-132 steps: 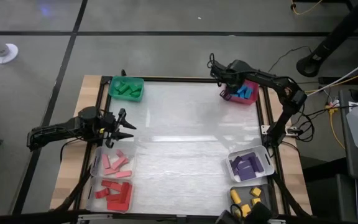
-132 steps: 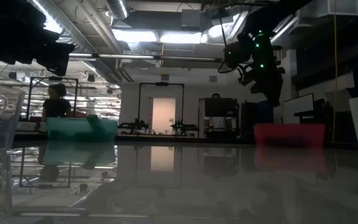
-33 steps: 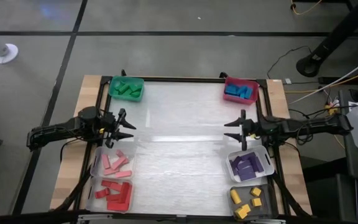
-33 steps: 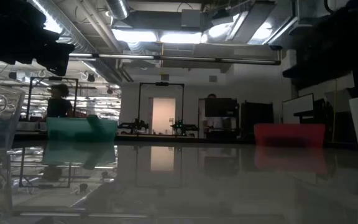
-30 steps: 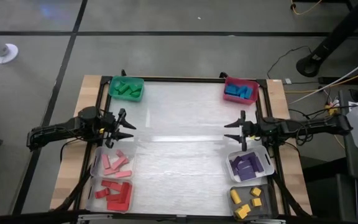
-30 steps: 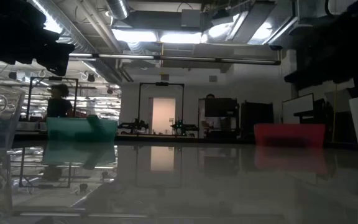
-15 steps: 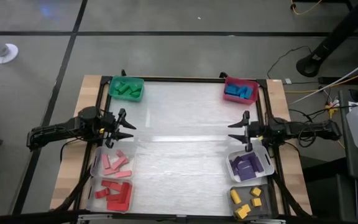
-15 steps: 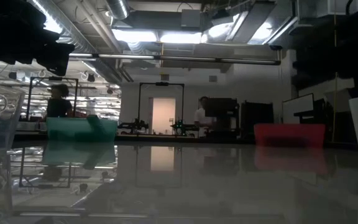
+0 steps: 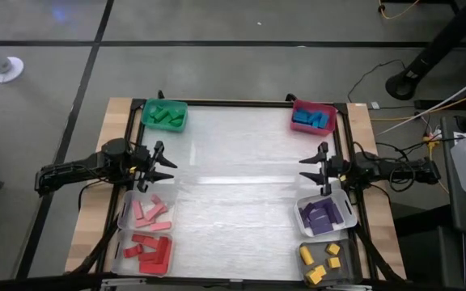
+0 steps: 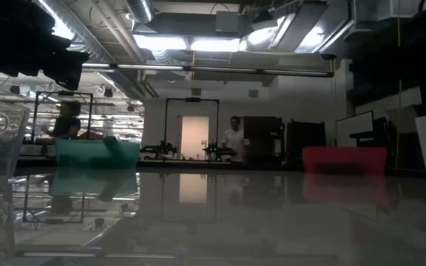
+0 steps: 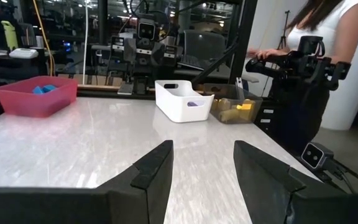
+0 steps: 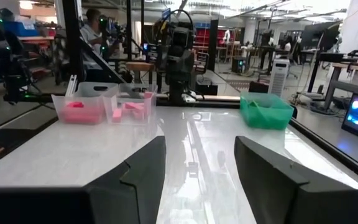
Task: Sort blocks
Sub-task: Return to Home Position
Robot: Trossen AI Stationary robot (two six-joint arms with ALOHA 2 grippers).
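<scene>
From above, the left gripper hovers over the left side of the pale, glossy tabletop. Its two dark fingers are spread apart and hold nothing. The right gripper faces it from the right side, equally spread and empty.

The table's middle is bare, and the blocks sit in bins at its edges:
- The small green blocks lie in the green plastic bin.
- The blue blocks lie in the pink plastic bin.
- The pink blocks lie in a clear plastic bin.
- The red blocks lie in a second clear bin just beside it.
- The purple blocks lie in the white bin.
- The yellow blocks lie in the grey bin.

At table height, the green bin stands far left and the pink bin far right. A seated person and a standing person show in the room behind.

The left wrist view shows its fingers parted over bare tabletop, with the pink, white and grey bins beyond.

The right wrist view shows its fingers parted likewise, with the two clear bins and the green bin beyond.
</scene>
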